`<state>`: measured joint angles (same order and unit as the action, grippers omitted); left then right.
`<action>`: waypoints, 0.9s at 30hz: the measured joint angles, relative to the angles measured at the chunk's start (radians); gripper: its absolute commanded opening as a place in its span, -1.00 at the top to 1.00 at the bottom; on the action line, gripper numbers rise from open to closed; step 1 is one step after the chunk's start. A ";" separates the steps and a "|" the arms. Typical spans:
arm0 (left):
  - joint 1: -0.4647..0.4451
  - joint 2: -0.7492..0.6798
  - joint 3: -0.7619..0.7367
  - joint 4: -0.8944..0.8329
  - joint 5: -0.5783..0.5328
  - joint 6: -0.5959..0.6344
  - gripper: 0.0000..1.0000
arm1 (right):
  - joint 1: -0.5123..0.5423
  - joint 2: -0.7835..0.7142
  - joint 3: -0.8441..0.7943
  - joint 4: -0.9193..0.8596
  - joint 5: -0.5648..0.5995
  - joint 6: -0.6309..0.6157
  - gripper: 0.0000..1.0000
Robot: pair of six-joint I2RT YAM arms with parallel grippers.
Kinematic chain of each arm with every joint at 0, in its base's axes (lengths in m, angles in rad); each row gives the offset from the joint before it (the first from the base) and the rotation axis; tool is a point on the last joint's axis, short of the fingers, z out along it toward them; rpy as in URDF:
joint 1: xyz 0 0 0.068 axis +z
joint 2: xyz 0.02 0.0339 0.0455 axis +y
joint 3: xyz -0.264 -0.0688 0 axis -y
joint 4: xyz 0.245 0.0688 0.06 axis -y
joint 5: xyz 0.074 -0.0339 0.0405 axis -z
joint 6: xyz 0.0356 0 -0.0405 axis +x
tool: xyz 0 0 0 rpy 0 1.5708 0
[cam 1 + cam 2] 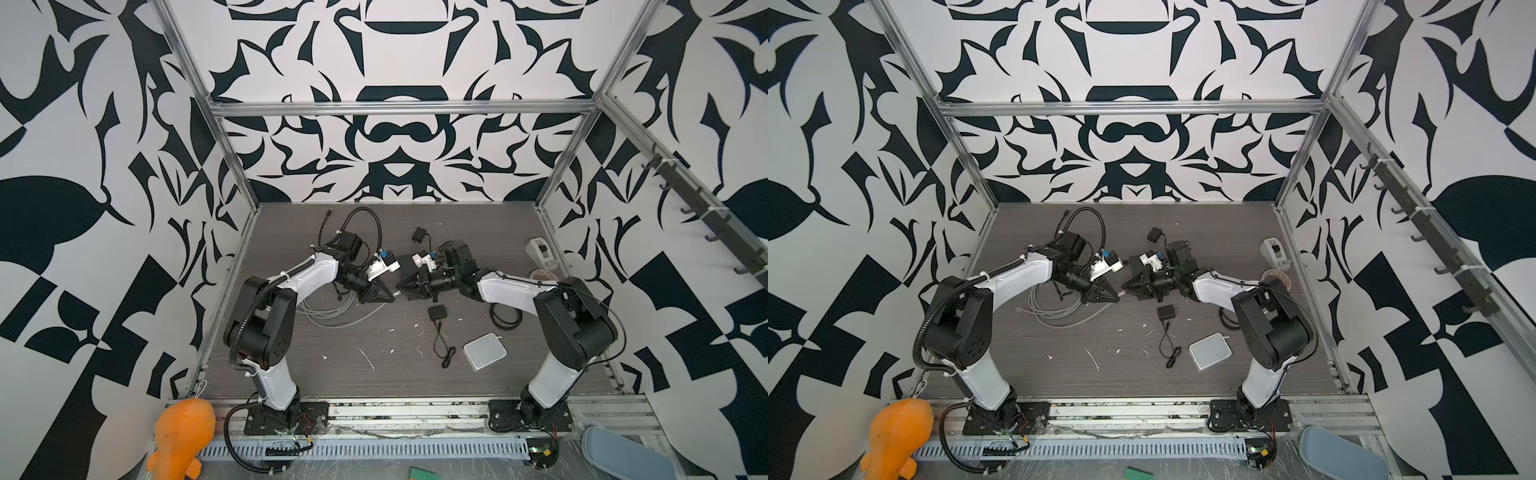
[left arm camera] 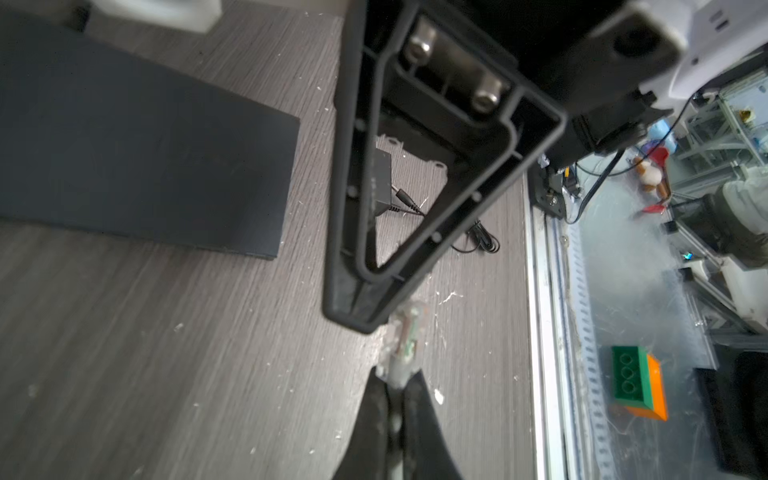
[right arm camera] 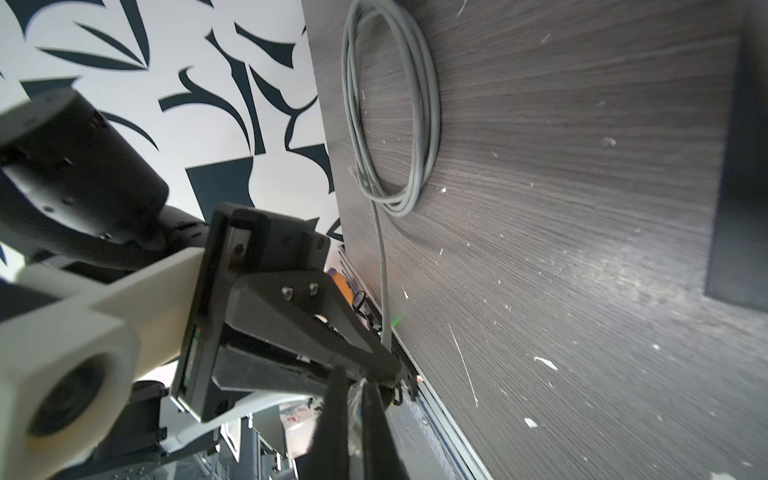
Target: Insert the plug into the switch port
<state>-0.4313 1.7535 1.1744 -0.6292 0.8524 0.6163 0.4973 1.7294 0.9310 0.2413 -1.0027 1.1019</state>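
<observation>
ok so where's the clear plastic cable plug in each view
in a top view: clear plastic cable plug mid-table, where left end effector meets right end effector
in a top view: same meeting point
left wrist: between both end effectors' tips
right wrist: at the closed tips of its own end effector
landmark: grey coiled cable, absent from left wrist

Plug (image 2: pixel 406 332): clear modular connector with coloured wires faintly visible inside. It ends a grey cable (image 3: pixel 392 124) whose slack lies coiled on the surface (image 2: pixel 166 332). The rear end is pinched in the left claw (image 2: pixel 397 376); the front end sits at the closed tips of the right claw (image 2: pixel 357 318).

Switch port: edge socket of the flat matte-black rectangular box (image 2: pixel 145 158), which lies flat on the surface near the plug without touching it. The socket itself cannot be made out.
</observation>
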 measured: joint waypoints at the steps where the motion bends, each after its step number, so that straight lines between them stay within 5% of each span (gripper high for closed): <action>1: 0.000 0.000 -0.003 0.000 -0.002 0.000 1.00 | 0.000 0.000 -0.003 0.005 -0.002 0.001 0.71; 5: 0.000 0.000 -0.004 0.003 -0.010 0.003 1.00 | 0.000 0.000 -0.004 0.002 -0.014 -0.027 0.34; 9: 0.001 0.011 0.007 -0.010 -0.010 0.013 1.00 | 0.000 0.000 -0.003 -0.003 -0.022 -0.065 0.30; 27: 0.001 0.039 0.024 -0.026 0.003 0.016 1.00 | 0.005 0.046 0.008 -0.019 -0.062 -0.140 0.77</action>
<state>-0.4301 1.7920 1.1984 -0.6556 0.8551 0.6323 0.5018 1.7756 0.9390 0.2222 -1.0645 0.9615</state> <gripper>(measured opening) 0.075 0.142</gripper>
